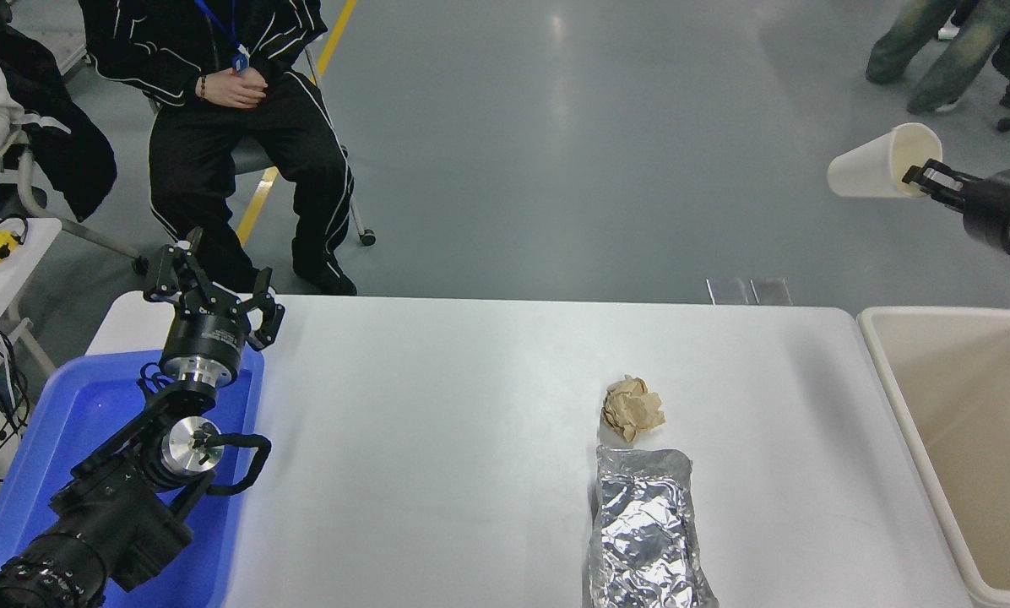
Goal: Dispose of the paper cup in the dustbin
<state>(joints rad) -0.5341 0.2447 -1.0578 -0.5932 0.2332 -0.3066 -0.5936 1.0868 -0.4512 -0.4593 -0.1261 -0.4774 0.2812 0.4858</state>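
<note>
The white paper cup hangs high in the air at the far right, lying on its side with its cream inside facing right. My right gripper is shut on the cup's rim and comes in from the right edge. The beige dustbin stands at the table's right end, below and slightly right of the cup. My left gripper is open and parked at the lower left, above the blue bin.
A crumpled brown paper ball and a silver foil bag lie on the white table. A blue plastic bin sits at the left. A person in black sits beyond the table; other people's legs show at top right.
</note>
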